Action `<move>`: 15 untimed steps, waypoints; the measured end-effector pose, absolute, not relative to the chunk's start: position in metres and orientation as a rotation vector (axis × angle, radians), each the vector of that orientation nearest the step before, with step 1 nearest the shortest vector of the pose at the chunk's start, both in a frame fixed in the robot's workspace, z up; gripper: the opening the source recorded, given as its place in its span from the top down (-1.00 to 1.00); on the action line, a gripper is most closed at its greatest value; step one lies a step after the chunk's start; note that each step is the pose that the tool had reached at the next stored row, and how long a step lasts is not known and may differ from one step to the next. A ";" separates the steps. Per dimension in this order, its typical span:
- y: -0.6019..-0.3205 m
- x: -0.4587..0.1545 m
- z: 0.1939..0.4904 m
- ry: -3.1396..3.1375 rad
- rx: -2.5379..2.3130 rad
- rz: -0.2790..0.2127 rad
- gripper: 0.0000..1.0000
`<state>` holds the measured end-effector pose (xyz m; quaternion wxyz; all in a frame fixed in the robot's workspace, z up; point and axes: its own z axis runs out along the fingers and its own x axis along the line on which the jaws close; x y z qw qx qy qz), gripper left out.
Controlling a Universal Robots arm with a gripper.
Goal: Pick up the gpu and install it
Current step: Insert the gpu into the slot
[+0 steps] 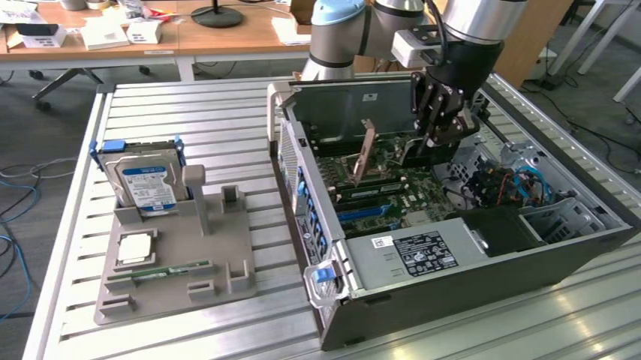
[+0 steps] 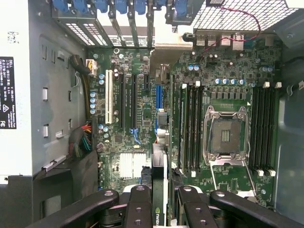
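- Gripper (image 2: 159,211) half closed, its fingers (image 2: 138,209) clamped on both faces of the gpu (image 2: 159,166)
- gpu held edge-on above the motherboard (image 2: 128,142), between the expansion slots (image 2: 124,102) and the memory slots (image 2: 192,128)
- Case (image 1: 501,255) lies open on the table (image 1: 200,112); drive (image 1: 148,187) stands in a grey holder (image 1: 176,255) on the exterior view's left

A hard drive (image 1: 146,186) stands upright in a grey holder (image 1: 227,259).

You've got the gpu (image 2: 158,209) at lower centre of the wrist frame: thin dark card, edge-on, green logo, held upright over the motherboard (image 2: 128,118).
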<state>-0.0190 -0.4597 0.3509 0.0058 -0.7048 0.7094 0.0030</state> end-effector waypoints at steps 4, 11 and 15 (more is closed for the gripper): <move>-0.460 -0.019 0.350 2.221 -2.206 0.009 0.47; -0.460 -0.019 0.349 2.220 -2.206 0.009 0.47; -0.460 -0.019 0.348 2.221 -2.206 0.009 0.47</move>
